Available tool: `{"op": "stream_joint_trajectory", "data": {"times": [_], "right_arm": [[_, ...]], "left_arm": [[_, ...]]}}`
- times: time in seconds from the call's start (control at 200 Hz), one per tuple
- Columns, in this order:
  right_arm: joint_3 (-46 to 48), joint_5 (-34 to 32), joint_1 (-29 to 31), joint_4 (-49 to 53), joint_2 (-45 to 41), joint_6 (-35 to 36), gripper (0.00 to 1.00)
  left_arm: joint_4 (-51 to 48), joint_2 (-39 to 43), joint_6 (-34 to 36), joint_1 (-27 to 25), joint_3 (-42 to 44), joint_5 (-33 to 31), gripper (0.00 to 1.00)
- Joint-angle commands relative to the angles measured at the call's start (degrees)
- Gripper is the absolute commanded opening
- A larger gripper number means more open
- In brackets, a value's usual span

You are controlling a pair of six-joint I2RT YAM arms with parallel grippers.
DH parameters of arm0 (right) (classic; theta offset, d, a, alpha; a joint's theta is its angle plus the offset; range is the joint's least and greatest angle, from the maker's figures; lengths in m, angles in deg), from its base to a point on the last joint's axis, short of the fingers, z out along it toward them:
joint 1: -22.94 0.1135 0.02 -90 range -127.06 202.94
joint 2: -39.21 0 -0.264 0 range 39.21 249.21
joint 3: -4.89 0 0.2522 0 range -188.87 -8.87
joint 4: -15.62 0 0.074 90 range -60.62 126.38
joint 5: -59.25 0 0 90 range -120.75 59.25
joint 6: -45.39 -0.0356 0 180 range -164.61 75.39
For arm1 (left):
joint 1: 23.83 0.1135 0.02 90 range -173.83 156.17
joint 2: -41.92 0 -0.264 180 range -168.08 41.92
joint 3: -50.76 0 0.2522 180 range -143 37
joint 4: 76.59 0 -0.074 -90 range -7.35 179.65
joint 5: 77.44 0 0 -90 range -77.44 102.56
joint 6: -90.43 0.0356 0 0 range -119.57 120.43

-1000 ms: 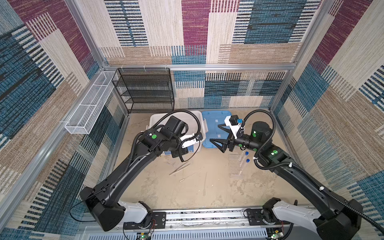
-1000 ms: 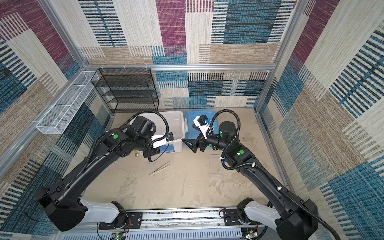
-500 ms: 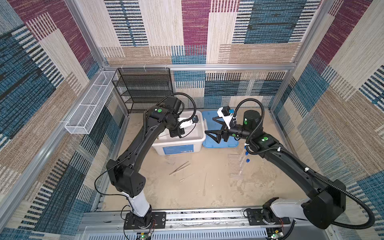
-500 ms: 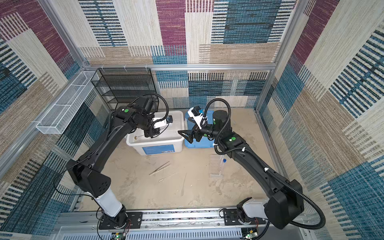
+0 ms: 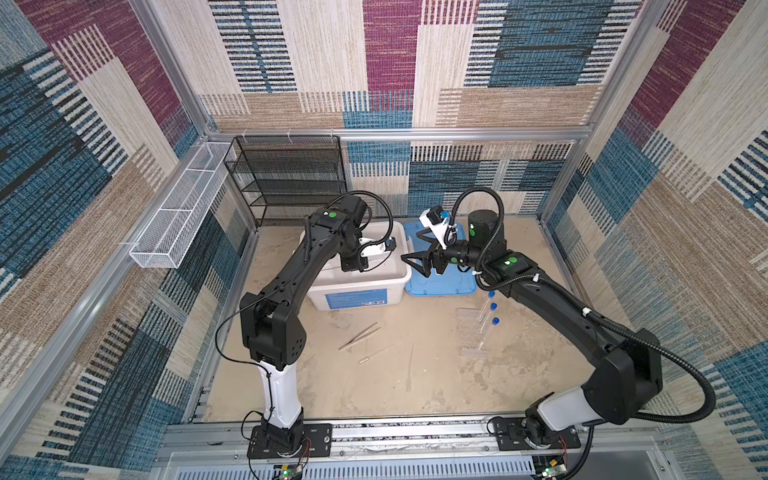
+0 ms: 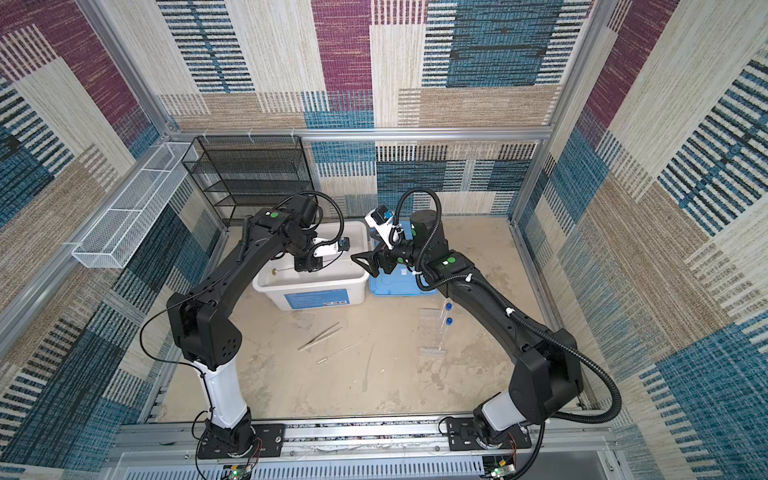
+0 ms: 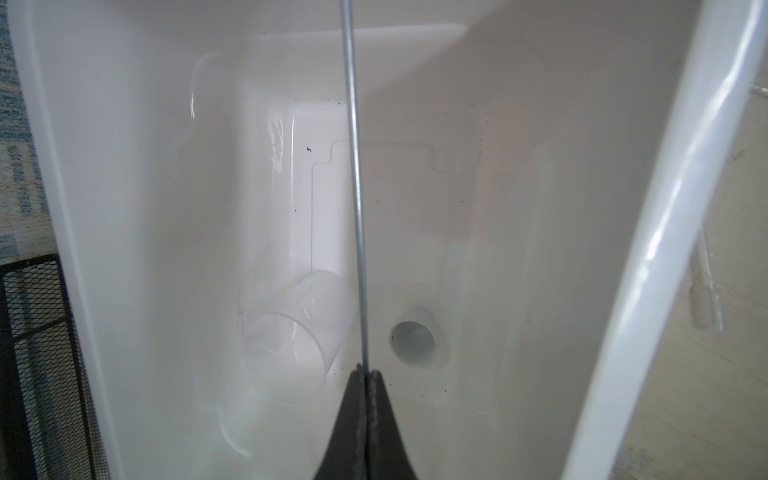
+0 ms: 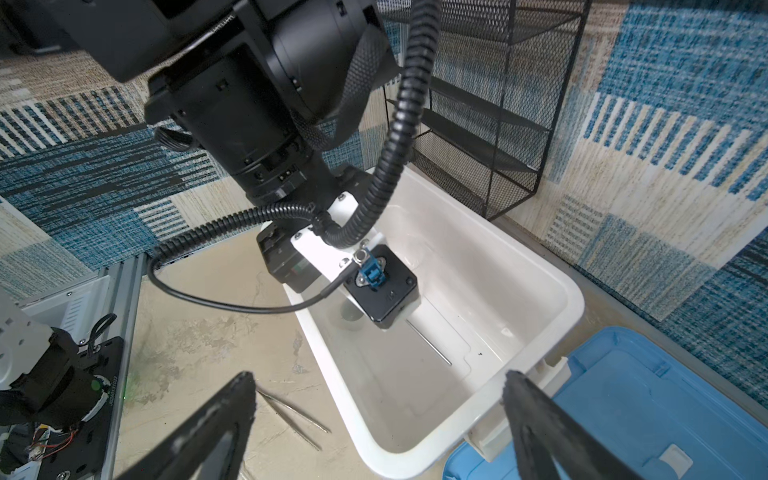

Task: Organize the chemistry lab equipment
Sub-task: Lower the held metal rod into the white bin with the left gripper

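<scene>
Inside the white bin [image 7: 124, 208] your left gripper [image 7: 365, 376] is pinching a thin metal rod [image 7: 353, 166] above the beaker [image 7: 286, 328]; the right gripper [image 8: 378, 415] is hovering, jaws wide, empty. You are leaving tweezers [image 5: 359, 336], test tubes [image 5: 486, 318] and rack [image 5: 469, 332] on the table.

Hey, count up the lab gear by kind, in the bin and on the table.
Tubes: 3
Rack: 1
Tweezers: 1
Rods: 2, one rod held by left tool
Pale thin stick: 1
Beaker: 1
Small cup: 1
Total: 10
</scene>
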Motion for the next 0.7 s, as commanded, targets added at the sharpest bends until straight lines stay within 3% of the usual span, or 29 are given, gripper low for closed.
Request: {"op": "stream_joint_trajectory", "data": {"times": [0.0, 0.401, 0.696], "right_arm": [[-0.86, -0.32, -0.04, 0.92, 1.47, 1.15, 0.94], [-2.98, 1.27, -0.04, 0.15, 6.65, 1.2, 0.92], [-6.76, -5.88, 0.67, 5.31, 11.84, 2.16, 0.88]], "left_arm": [[-0.68, -1.7, 2.64, 0.2, -0.13, 2.17, 0.0], [0.76, -5.95, 1.97, 1.17, 3.26, 4.11, 0.0], [2.25, -9.34, 1.53, 2.2, 4.73, 5.42, 0.0]]}}
